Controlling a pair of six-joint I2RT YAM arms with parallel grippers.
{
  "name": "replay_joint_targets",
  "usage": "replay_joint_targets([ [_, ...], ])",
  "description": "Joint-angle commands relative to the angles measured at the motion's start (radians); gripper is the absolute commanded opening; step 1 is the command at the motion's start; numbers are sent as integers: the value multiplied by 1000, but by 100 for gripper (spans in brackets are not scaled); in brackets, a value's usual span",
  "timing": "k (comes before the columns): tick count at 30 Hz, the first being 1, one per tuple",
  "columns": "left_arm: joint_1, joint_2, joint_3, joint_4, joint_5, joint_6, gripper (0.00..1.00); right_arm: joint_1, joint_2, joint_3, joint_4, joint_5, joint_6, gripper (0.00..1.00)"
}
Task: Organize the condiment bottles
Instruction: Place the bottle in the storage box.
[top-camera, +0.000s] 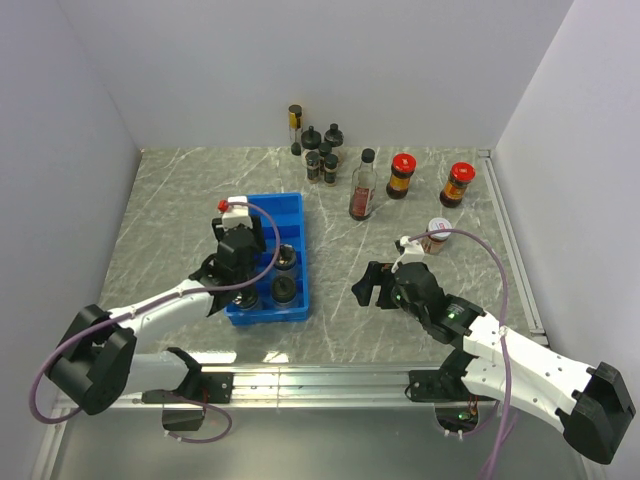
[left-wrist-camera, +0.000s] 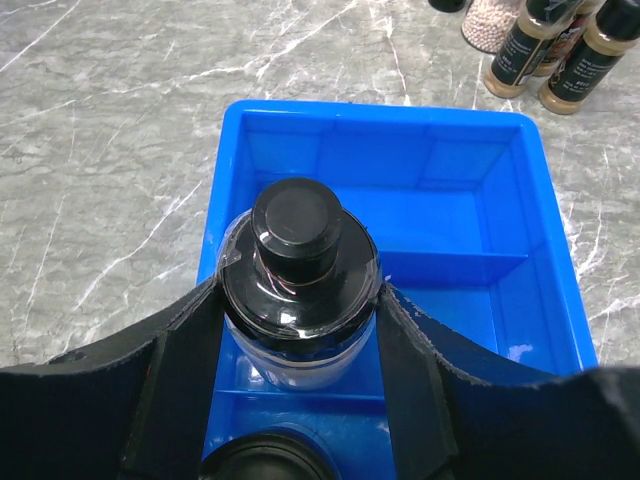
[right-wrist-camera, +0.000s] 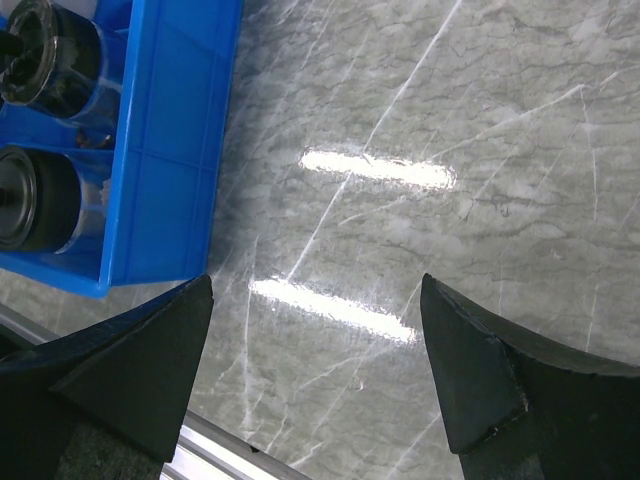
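Observation:
My left gripper (left-wrist-camera: 298, 296) is shut on a clear jar with a black cap (left-wrist-camera: 296, 245), its fingers pressed to both sides of the cap, inside the blue tray (left-wrist-camera: 380, 112). Whether the jar rests on the tray floor I cannot tell. In the top view the left gripper (top-camera: 240, 250) hides this jar. Two more black-capped jars (top-camera: 285, 259) (top-camera: 285, 291) stand in the tray's right column. My right gripper (top-camera: 368, 286) is open with nothing in it above bare table right of the tray (right-wrist-camera: 150, 170). Several other condiment bottles (top-camera: 322, 152) stand at the back.
A tall bottle (top-camera: 295, 128) stands by the back wall. A dark sauce bottle (top-camera: 362, 186) and two red-capped jars (top-camera: 402, 175) (top-camera: 459, 184) stand right of the tray. Another jar (top-camera: 436, 236) is near my right wrist. Walls close in on three sides.

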Motion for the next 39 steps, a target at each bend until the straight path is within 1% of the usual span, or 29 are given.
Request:
replay_joint_targets([
  [1,-2,26,53,-14,-33,-23,18,7,-14,-2,15,13,-8,91],
  [4,-2,52,72,-31,-44,-26,26,7,-20,-2,12,14,-8,91],
  [7,0,76,95,-49,-56,-31,31,6,-25,-2,8,14,-8,91],
  [9,0,87,110,-63,-65,-37,38,6,-26,-1,5,16,-8,91],
  [10,1,95,115,-69,-70,-39,43,7,-28,-1,0,19,-9,91],
  [15,3,89,127,-109,-67,-61,45,7,-37,-1,-5,22,-9,91],
  [19,3,64,122,-135,-64,-89,54,7,-35,-2,-3,20,-8,91],
  [24,3,52,132,-181,-65,-108,56,7,-32,-1,0,16,-6,91],
  [25,3,50,135,-186,-67,-111,60,7,-32,-1,0,16,-6,91],
  [28,3,47,139,-198,-68,-114,66,7,-35,1,0,17,-6,91],
  [30,6,49,136,-198,-67,-114,67,9,-38,1,-3,17,-6,91],
  [34,9,60,141,-197,-54,-114,76,7,-40,1,-6,17,-6,91],
  [39,23,76,148,-192,-42,-112,77,7,-43,1,-11,17,-6,91],
])
